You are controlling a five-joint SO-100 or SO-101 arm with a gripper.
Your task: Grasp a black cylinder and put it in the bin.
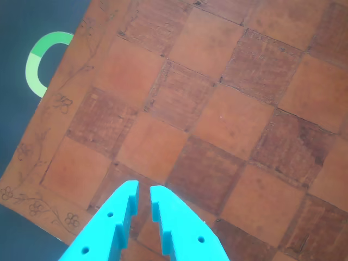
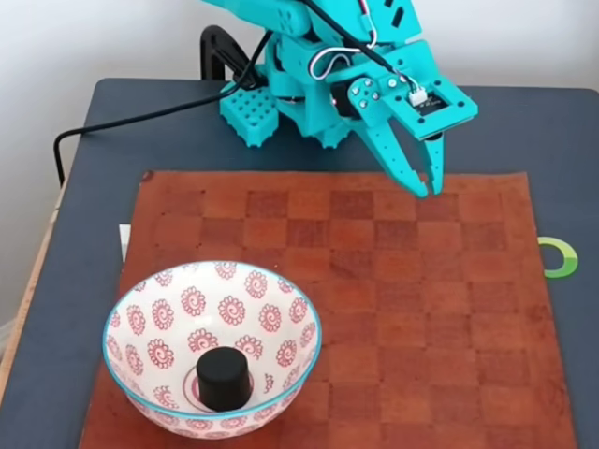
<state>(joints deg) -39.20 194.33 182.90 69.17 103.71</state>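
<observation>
here my hand (image 2: 429, 187) hangs nearly clenched and empty at the fixed view's upper right, while the black cylinder (image 2: 224, 378) stands inside the bin (image 2: 126, 309) at lower left.

Legible text, labels, brands, numbers: none in either view.

Non-text marks noted:
- Mat (image 1: 228, 109): burnt line drawings of flowers and stems along its border; no lettering.
- Bowl (image 2: 131, 318): red spiral-flower pattern; no wording.
- Black cylinder (image 2: 223, 377): nothing readable on its top.
- Green ring (image 1: 39, 64): plain, unlettered.
</observation>
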